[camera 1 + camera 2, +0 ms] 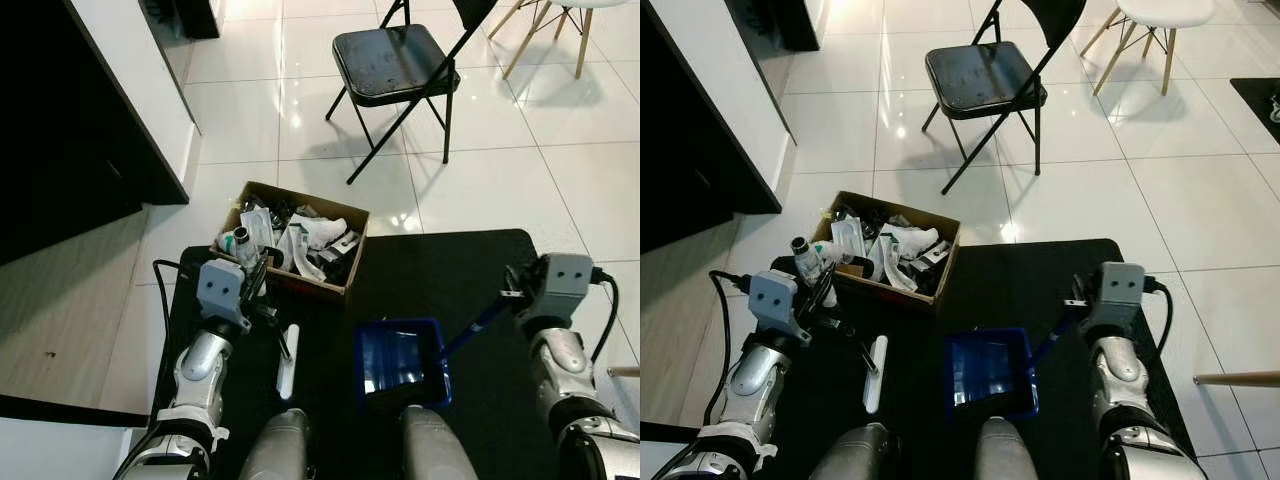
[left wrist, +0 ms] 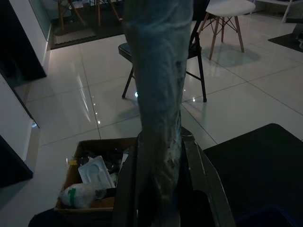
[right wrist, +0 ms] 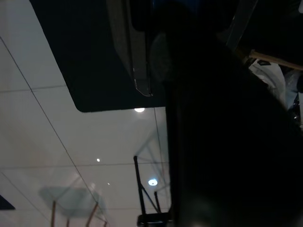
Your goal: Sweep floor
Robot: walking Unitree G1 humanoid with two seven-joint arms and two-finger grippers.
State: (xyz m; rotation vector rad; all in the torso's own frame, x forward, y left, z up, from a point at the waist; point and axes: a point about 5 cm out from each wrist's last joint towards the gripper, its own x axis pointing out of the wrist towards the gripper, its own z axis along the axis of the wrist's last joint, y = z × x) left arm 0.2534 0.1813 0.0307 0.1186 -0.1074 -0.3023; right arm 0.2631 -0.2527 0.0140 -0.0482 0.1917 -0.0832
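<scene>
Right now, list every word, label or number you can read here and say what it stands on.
None can be read.
Packets in the brown cardboard box: print too small and blurred.
White plastic bottle with green marking in that box: marking unreadable.
Blue plastic dustpan: no text visible.

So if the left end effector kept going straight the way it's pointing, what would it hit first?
Probably the cardboard box of trash just ahead of the left end effector, which already holds a white brush. Beyond the box stands the black chair. Depth is hard to judge.
</scene>
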